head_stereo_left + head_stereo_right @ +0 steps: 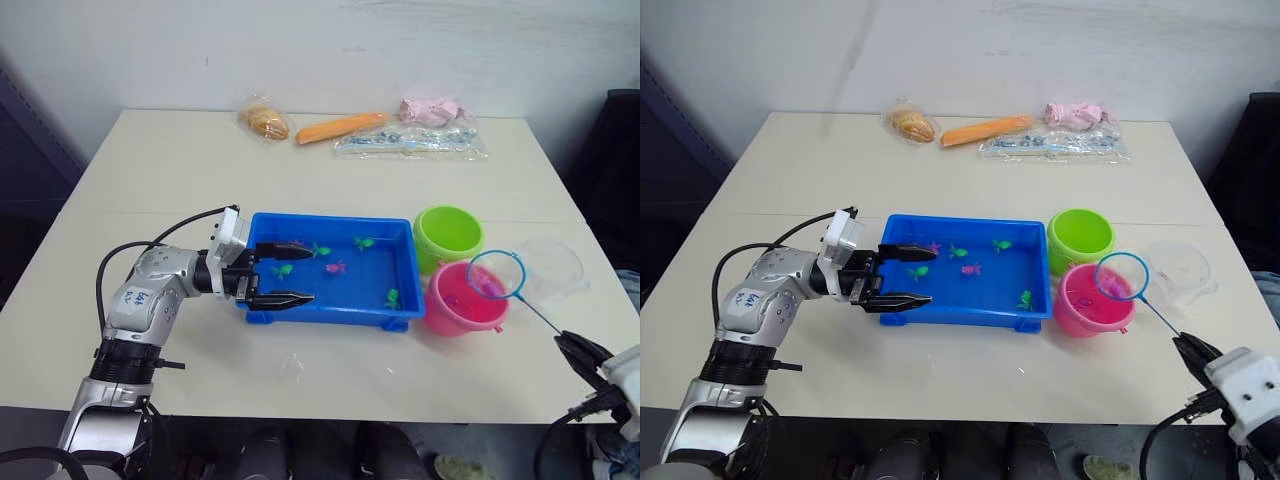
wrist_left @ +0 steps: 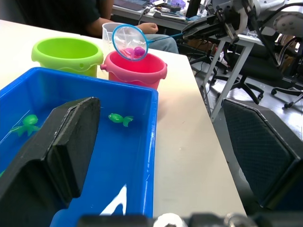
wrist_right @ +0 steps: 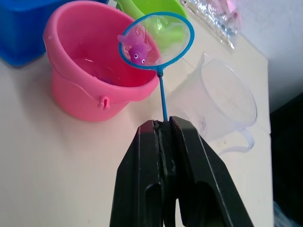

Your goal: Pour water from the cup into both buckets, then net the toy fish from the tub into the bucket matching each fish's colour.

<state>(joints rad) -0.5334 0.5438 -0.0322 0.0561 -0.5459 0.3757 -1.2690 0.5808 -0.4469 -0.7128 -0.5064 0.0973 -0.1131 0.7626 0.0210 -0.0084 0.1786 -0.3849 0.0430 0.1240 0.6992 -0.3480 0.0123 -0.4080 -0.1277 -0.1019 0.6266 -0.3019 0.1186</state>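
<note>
The right pincer (image 3: pixel 163 125) is clamped on the thin stick of the net (image 3: pixel 156 39) and holds its blue hoop over the pink bucket (image 1: pixel 462 298), at that bucket's far right rim. A pink fish (image 3: pixel 135 48) lies in the mesh. The pink bucket stands on the pale surface (image 1: pixel 330 375) just right of the blue tub (image 1: pixel 330 307), with the lime green bucket (image 1: pixel 448 233) touching or nearly touching it on the far side. The clear cup (image 1: pixel 550 268) sits just right of both buckets, beside the net's hoop.

The left pincer (image 1: pixel 283 272) is spread wide at the tub's left end: one finger reaches over the tub's water, the other lies along the near left rim, and nothing is between them. Inside the tub several small fish remain, among them a green fish (image 1: pixel 392 298) near the right wall, another green one (image 1: pixel 364 242) toward the far side, and a magenta fish (image 1: pixel 335 267) about the middle.

At the surface's far edge lie a wrapped bun (image 1: pixel 266 122), an orange carrot-shaped thing (image 1: pixel 340 128), a clear plastic bag (image 1: pixel 412 141) and a pink bundle (image 1: pixel 430 109).
</note>
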